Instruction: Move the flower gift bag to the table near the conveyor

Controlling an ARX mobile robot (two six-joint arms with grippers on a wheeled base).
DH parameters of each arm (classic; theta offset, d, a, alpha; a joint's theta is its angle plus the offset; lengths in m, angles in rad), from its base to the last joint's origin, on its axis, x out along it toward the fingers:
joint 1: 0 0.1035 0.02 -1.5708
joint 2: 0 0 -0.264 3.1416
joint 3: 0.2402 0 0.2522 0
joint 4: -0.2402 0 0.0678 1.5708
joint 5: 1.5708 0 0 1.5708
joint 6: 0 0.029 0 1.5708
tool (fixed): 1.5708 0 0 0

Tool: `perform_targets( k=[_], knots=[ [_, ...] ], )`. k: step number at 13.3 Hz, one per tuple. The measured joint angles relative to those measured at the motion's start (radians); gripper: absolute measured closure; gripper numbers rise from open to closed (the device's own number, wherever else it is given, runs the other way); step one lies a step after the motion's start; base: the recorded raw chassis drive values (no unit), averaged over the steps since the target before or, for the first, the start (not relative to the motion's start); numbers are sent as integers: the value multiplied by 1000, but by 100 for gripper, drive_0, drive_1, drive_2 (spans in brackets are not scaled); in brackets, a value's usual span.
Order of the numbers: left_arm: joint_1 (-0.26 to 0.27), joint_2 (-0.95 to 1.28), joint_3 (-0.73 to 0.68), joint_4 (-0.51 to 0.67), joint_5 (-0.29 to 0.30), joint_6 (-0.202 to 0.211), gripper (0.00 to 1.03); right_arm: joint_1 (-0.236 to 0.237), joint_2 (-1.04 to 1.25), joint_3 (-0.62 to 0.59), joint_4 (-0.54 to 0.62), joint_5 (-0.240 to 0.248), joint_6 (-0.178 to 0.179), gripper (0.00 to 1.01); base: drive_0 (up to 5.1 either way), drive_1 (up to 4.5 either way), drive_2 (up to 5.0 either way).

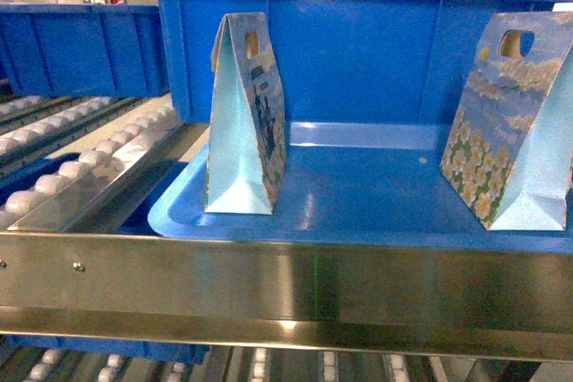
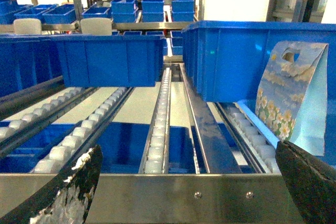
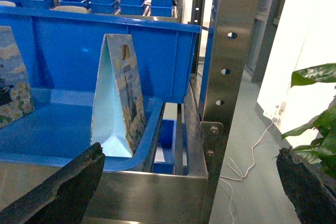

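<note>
Two flower gift bags stand upright on a blue tray on the conveyor, one at the left and one at the right. Neither gripper shows in the head view. My left gripper is open and empty, level with the conveyor's steel front rail. A bag stands just beyond its right finger. My right gripper is open and empty in front of the rail. A bag stands behind its left finger, and the other bag shows at the left edge. The table is out of view.
A big blue bin stands right behind the tray, with more blue bins on the roller lanes and on shelves beyond. A steel upright bounds the rack on the right. Past it are grey floor, a white cable and a leafy plant.
</note>
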Motion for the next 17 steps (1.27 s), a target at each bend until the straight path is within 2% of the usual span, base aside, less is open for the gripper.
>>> perform_targets(
  k=[3,4,5,6,9,13,17],
  knots=[
    [-7,163,0,180,11,0,5,-4,146,1,134,-19,-1,3,0,0,0],
    [-7,253,1,280,23,-1,5,9,198,2,179,-19,-4,3,0,0,0],
    [-3,531,39,509,66,-4,5,56,414,30,346,-10,-31,3,0,0,0],
    [-2,607,75,556,72,-7,5,68,491,66,386,-2,-33,3,0,0,0],
    [-9,782,165,618,87,-30,5,126,700,169,478,29,-34,3,0,0,0],
    [-84,980,353,675,80,-26,5,219,943,328,626,113,-38,3,0,0,0],
    [-93,996,372,670,66,-25,5,221,964,336,619,116,-39,3,0,0,0]
  ],
)
